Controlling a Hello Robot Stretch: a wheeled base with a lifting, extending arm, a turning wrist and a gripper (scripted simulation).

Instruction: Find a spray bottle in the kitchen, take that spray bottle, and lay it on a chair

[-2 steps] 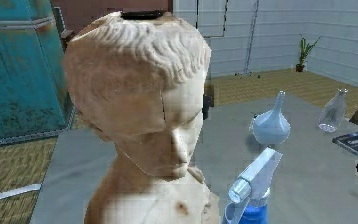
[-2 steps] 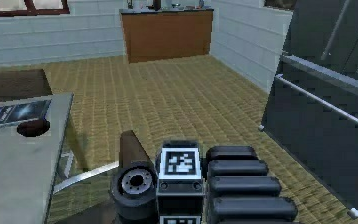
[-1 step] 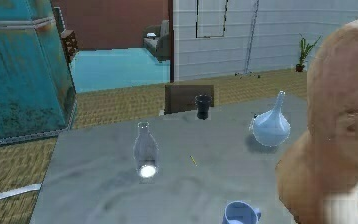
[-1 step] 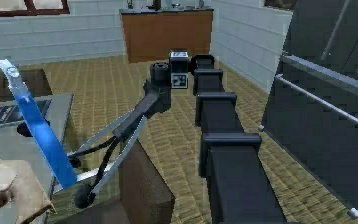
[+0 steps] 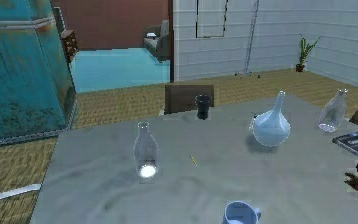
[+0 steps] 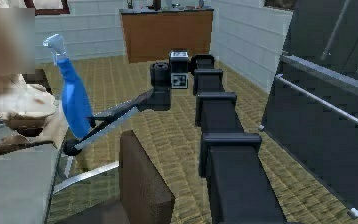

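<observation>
Looking ahead, a grey marbled worktop (image 5: 97, 170) spreads across the foreground. A clear glass bottle (image 5: 145, 150) stands on it toward the left, and a small dark cup (image 5: 202, 106) stands near the far edge. To the cup's right is a pale blue, round-bellied vase (image 5: 272, 124), with a second clear bottle (image 5: 334, 110) further right. A blue mug (image 5: 242, 213) sits at the near edge. The back of a far chair (image 5: 189, 97) shows just behind the dark cup, against the worktop's far side. A tall teal block (image 5: 22, 70) rises on the left. A potted plant (image 5: 305, 50) stands on the wood floor in the far corner, by the pale boarded wall.

Out to the arm's side, the dark arm (image 6: 227, 150) climbs from the bottom edge and ends at two white marked squares (image 6: 180, 60). From there the gripper (image 6: 75, 143) slants down to the left. The blue spray bottle (image 6: 74, 95) stands upright at the far end of the fingers, with wood floor behind and below it and the pale wall behind its top. It is just off the worktop's corner and touches no surface, so the gripper holds it. I cannot tell how the fingers are set around it. A brown chair (image 6: 145, 185) stands lower down, between the worktop and the arm and apart from the bottle. An orange-brown cabinet (image 6: 167, 38) lines the far wall, and dark panels (image 6: 327, 80) rise on the right.
</observation>
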